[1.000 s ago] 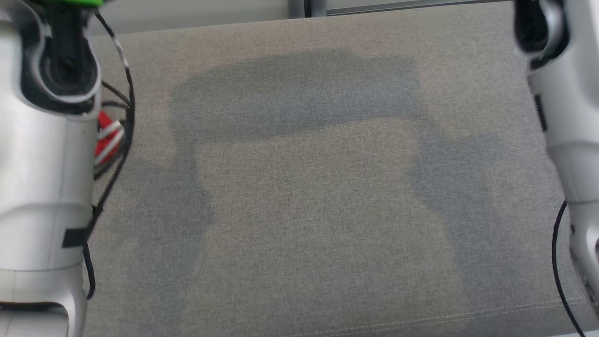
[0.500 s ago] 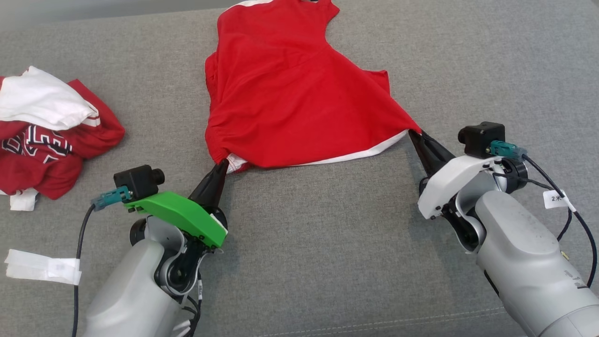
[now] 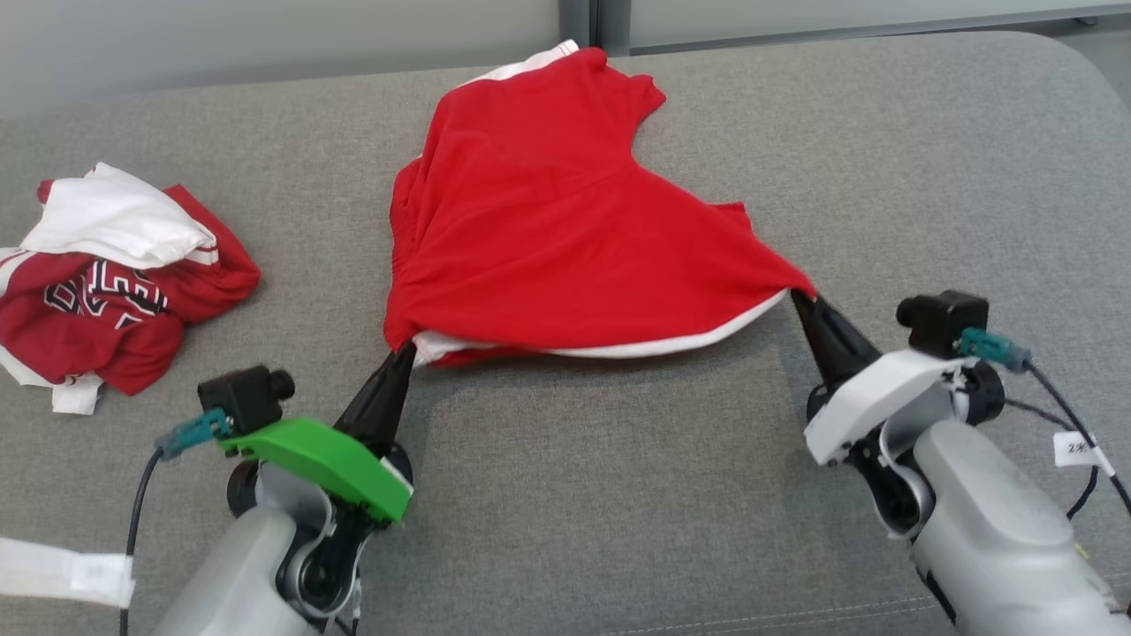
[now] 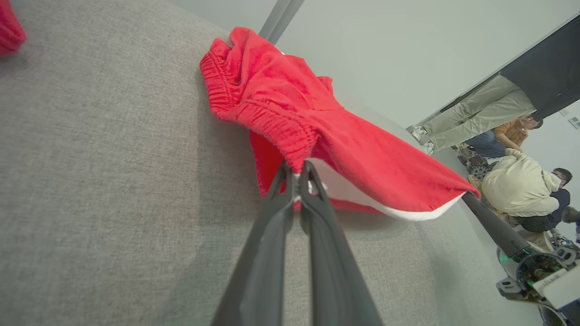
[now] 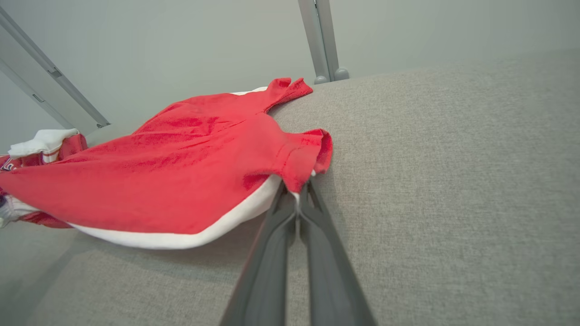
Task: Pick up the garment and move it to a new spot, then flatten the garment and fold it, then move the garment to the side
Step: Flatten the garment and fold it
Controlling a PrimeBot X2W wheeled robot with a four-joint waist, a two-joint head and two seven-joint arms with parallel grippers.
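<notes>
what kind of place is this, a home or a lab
Probably a robotics lab or test space, not a home: a grey upholstered bench against bare partition panels with a metal post, and people crouched in the background.

1. Before you lies a grey woven upholstered surface [image 3: 618, 495], rounded at its far right corner.
2. Behind it you see a pale grey wall [image 3: 265, 44], split by a metal post [image 3: 594, 22], possibly a partition frame.
3. Soft, even light.
</notes>
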